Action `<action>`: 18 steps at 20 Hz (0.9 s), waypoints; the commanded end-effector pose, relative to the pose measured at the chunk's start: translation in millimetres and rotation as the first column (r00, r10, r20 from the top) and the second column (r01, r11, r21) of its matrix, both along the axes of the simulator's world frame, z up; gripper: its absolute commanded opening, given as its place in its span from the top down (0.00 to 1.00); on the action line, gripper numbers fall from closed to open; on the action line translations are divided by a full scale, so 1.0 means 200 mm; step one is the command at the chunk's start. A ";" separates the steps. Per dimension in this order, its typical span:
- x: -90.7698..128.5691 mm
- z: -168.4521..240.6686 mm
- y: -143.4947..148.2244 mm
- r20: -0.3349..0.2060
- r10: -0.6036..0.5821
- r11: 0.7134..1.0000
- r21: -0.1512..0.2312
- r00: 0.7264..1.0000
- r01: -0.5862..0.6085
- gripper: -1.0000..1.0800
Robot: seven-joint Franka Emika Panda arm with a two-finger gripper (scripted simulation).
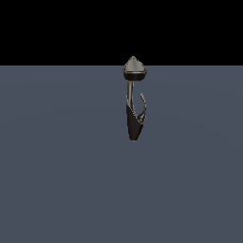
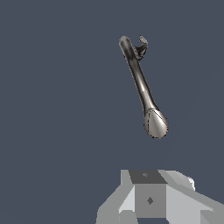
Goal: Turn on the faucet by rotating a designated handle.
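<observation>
Grey floor (image 1: 57, 180); faucet (image 1: 134, 102) upright, handle (image 1: 142, 108) alongside; tool (image 2: 151, 199) apart

Blocky pale grey pincer (image 2: 151, 199), angular facets, dark grey top panel, small diamond marks

Wrist view above faucet (image 2: 142, 85); exterior level.

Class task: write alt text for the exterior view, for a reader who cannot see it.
A small dark faucet stands alone on a flat grey-blue surface under a black background. It has a pointed grey cap, and a thin curved handle hooks off the exterior view's right.
</observation>
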State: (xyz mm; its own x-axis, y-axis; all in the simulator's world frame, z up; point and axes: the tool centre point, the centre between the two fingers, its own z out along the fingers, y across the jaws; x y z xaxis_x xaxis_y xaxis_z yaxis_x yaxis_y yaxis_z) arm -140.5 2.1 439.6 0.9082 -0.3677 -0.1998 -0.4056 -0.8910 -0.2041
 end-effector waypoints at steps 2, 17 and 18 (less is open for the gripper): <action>0.12 -0.08 -0.01 -0.041 -0.094 0.994 0.047 0.995 0.095 1.00; 0.61 -0.52 -0.14 -0.271 -0.462 0.843 0.162 0.844 0.513 1.00; 0.64 -0.55 -0.15 -0.288 -0.483 0.826 0.164 0.827 0.540 1.00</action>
